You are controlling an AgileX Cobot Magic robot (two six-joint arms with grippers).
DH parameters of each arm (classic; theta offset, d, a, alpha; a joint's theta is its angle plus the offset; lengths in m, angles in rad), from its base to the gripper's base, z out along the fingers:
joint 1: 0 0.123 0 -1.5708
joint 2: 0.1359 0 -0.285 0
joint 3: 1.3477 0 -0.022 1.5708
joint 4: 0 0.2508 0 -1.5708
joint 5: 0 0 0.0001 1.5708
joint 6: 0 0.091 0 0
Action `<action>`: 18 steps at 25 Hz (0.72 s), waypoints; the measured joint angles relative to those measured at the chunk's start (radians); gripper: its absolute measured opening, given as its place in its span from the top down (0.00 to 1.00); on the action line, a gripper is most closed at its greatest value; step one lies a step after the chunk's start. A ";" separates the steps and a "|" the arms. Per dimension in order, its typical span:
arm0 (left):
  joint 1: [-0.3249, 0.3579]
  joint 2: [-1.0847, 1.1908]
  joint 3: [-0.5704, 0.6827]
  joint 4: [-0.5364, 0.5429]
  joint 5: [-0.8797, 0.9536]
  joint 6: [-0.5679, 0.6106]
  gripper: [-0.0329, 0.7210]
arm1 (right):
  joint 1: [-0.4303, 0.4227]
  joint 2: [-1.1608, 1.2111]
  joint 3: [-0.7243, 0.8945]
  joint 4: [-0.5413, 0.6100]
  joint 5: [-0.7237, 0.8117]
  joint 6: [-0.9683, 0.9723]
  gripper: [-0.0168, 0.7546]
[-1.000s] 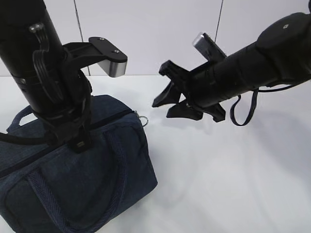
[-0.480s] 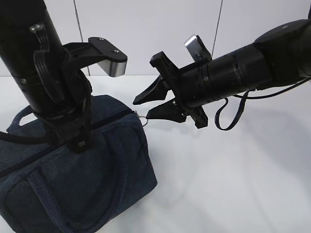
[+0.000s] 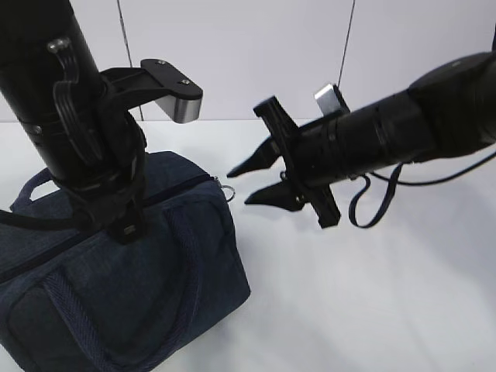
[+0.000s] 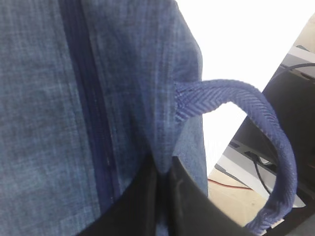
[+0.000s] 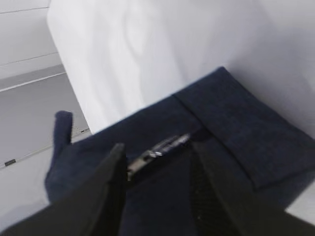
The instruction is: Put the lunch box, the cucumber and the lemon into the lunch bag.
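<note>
The lunch bag (image 3: 116, 263) stood zipped; left gripper (image 4: 165, 196) jaws were clamped on its top fabric. Right gripper (image 3: 249, 183) jaws stood apart just beside its ring pull (image 3: 229, 190).

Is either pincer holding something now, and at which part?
The left pincer pinches a fold of fabric on top of the lunch bag, beside the zipper. The right pincer is open and holds nothing.

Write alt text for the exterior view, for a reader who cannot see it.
A dark navy lunch bag, zipper closed, sits on a white table with the left gripper pressed onto its top. The right gripper, open, points at the silver ring pull without touching it.
</note>
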 joint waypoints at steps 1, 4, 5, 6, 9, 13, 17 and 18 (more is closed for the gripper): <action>0.000 0.000 0.000 0.004 0.000 -0.001 0.96 | 0.000 0.000 0.014 0.010 0.000 0.007 0.59; 0.000 0.000 0.000 0.015 0.000 -0.001 0.96 | 0.000 0.000 0.044 0.068 -0.005 0.005 0.59; 0.000 0.000 0.000 0.018 0.000 -0.002 0.96 | 0.000 0.000 0.048 0.089 -0.012 0.001 0.59; 0.000 0.000 0.000 0.019 0.000 -0.002 0.96 | 0.000 0.000 0.048 0.120 -0.020 -0.005 0.59; 0.000 0.002 0.000 0.020 -0.001 -0.002 0.96 | 0.000 0.000 0.048 0.224 -0.036 -0.053 0.59; 0.000 0.002 0.000 0.022 -0.001 -0.003 0.96 | 0.000 0.000 0.048 0.284 -0.051 -0.092 0.59; 0.000 0.002 0.000 0.022 -0.001 -0.003 0.96 | 0.000 0.007 0.048 0.295 -0.019 -0.093 0.59; 0.000 0.002 0.000 0.022 -0.001 -0.003 0.96 | 0.000 0.013 0.048 0.295 -0.001 -0.092 0.59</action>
